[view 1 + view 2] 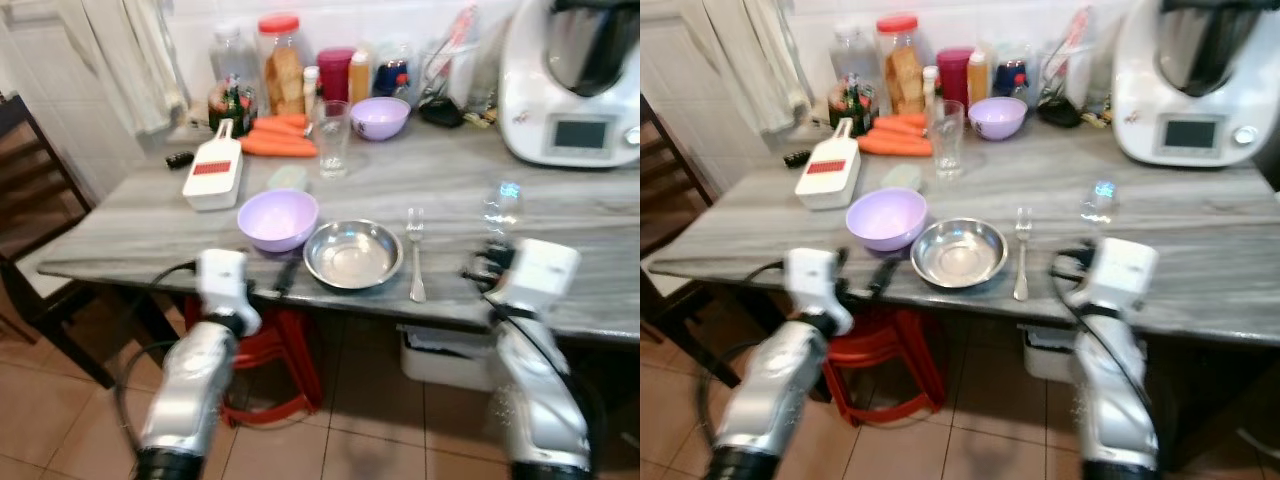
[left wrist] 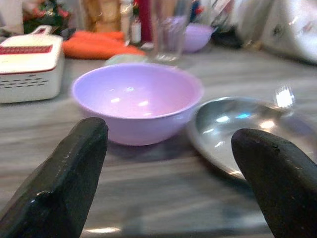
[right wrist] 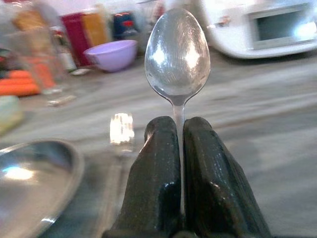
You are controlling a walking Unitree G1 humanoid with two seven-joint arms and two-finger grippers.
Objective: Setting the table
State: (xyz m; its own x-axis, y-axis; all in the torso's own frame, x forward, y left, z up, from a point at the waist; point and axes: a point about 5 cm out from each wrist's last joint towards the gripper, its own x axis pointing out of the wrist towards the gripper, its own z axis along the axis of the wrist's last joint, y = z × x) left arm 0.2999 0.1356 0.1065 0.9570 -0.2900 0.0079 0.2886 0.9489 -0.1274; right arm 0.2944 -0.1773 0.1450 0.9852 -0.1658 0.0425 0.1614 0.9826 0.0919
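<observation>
Grey, streaked stone makes up the table (image 1: 560,215) I am working at, with tan floor tiles below, a red stool (image 1: 285,365) under its edge and a dark chair (image 1: 30,215) off to my left. Against the white back wall stand jars, carrots (image 1: 278,138), a drinking glass (image 1: 332,138), a white slicer (image 1: 213,172) with a red label, and a white kitchen machine (image 1: 570,80) with a small screen; I can read no writing anywhere. My right gripper (image 3: 181,124) is pinched tight on a spoon (image 3: 177,52), bowl up, just past the table's near edge, beside the fork (image 1: 415,255). My left gripper (image 2: 168,166) is spread wide and empty, facing the purple bowl (image 1: 277,220), which sits touching or almost touching the steel plate (image 1: 353,253).
</observation>
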